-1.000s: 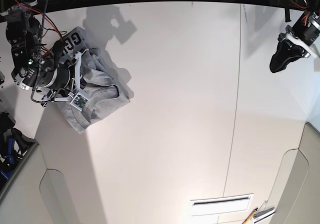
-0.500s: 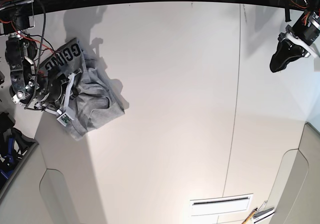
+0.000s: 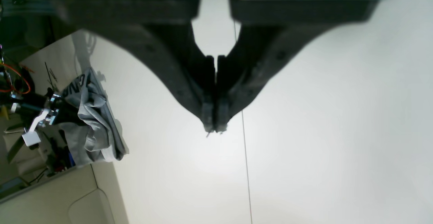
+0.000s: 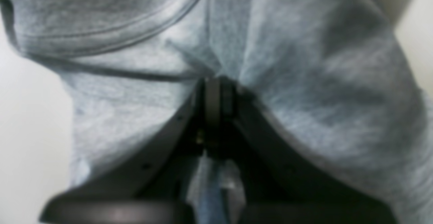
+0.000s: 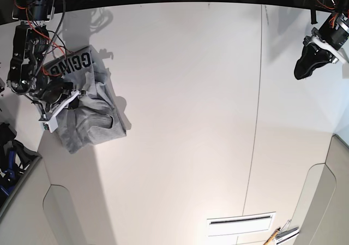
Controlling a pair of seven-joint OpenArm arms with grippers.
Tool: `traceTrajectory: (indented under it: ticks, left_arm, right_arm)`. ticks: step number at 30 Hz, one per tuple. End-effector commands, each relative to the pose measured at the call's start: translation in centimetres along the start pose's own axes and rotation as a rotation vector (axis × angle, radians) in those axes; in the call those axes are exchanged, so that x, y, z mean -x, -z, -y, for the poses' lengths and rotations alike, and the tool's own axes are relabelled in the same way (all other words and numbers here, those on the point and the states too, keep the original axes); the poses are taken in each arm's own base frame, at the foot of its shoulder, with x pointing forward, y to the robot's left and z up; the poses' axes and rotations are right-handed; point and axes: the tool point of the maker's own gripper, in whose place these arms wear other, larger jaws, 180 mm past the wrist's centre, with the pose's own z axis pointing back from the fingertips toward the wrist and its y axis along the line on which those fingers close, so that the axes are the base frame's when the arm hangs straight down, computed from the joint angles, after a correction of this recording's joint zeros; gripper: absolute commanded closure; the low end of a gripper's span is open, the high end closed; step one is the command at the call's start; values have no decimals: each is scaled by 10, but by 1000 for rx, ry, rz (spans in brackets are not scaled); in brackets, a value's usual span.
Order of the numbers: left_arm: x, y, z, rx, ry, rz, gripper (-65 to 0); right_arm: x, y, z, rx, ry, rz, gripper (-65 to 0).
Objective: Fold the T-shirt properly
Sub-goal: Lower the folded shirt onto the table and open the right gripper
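Looking across the white bench (image 5: pixel 185 119), you have the T-shirt (image 5: pixel 90 111) bunched in a crumpled heap near the far left corner of the base view, its black block letters showing on the upper fold and a ribbed edge curling along the side. Your right gripper (image 4: pixel 213 92) is buried in that heap: its jaws are pressed together on a pinch of grey cloth, and the fabric fans out from the pinch in tight creases, with a stitched hem running across the top of the wrist view. That view is blurred, so you cannot tell which part of the garment you have caught.

Your left gripper (image 3: pixel 213 122) hangs well apart from the shirt, above bare bench on the opposite side, beside the thin seam (image 3: pixel 246 156) that runs down the surface. Its jaws are pressed together with nothing between them.

From the left wrist view you see the shirt far off, heaped against the right arm's wiring.
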Motion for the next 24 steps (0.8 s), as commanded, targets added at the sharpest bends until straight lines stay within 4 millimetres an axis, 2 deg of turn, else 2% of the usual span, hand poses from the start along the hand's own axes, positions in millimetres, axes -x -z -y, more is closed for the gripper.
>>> traceTrajectory:
  ticks: [1, 7, 15, 19, 24]
  left_arm:
    - [-12, -2, 6, 25, 29, 36, 0]
    - [-12, -2, 6, 25, 30, 36, 0]
    - [-12, -2, 6, 25, 30, 35, 0]
    - [-12, -2, 6, 25, 30, 35, 0]
    - [-12, -2, 6, 24, 30, 35, 0]
  right_arm:
    - [53, -6, 34, 127, 14, -210, 0]
    - [56, -20, 55, 118, 144, -175, 0]
    - [53, -30, 51, 69, 171, -156, 0]
    - [33, -40, 49, 84, 129, -96, 0]
    - [-5, -61, 42, 105, 63, 30, 0]
